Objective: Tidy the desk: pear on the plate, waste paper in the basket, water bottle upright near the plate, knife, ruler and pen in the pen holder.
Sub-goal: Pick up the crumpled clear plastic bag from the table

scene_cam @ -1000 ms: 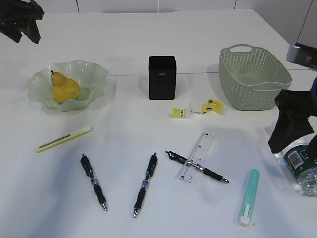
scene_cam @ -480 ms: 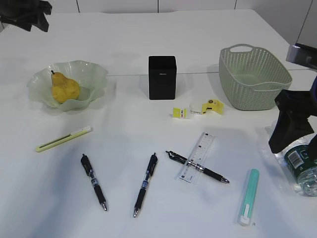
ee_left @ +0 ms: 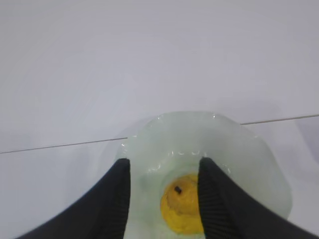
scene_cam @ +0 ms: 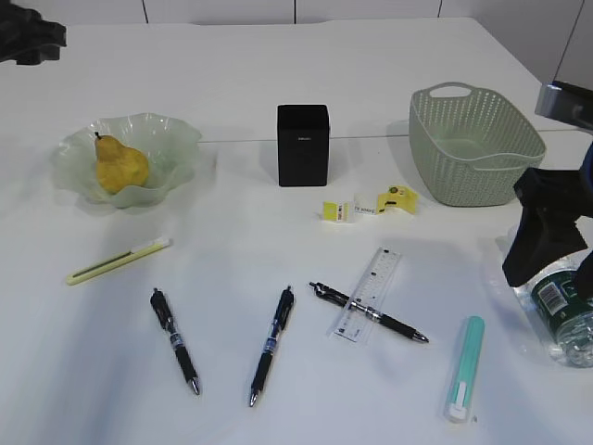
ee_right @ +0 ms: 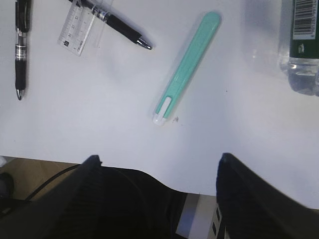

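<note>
The yellow pear (scene_cam: pixel 120 167) lies in the pale green ruffled plate (scene_cam: pixel 176 139) at the left. My left gripper (ee_left: pixel 163 167) hangs open high above it, empty, and shows at the top left corner (scene_cam: pixel 32 37). The yellow and white waste paper (scene_cam: pixel 371 206) lies between the black pen holder (scene_cam: pixel 303 146) and the sage-green basket (scene_cam: pixel 477 144). The clear ruler (scene_cam: pixel 369 295) rests across one pen (scene_cam: pixel 394 324); two more pens (scene_cam: pixel 175 341) (scene_cam: pixel 271 345) lie to its left. A teal knife (ee_right: pixel 187 67) and a yellow-green knife (scene_cam: pixel 119 260) lie flat. The water bottle (scene_cam: pixel 567 315) lies on its side under my open right gripper (scene_cam: pixel 542 246).
The white desk (scene_cam: pixel 232 83) runs wide behind the plate and pen holder. Its front edge (ee_right: pixel 124 167) shows in the right wrist view, just ahead of my right fingers (ee_right: pixel 92 164). The bottle (ee_right: pixel 301 45) lies close to the desk's right side.
My left gripper has risen and drawn back toward the top left corner, away from the plate, with its jaws a little narrower. The right arm and all objects have stayed put.
</note>
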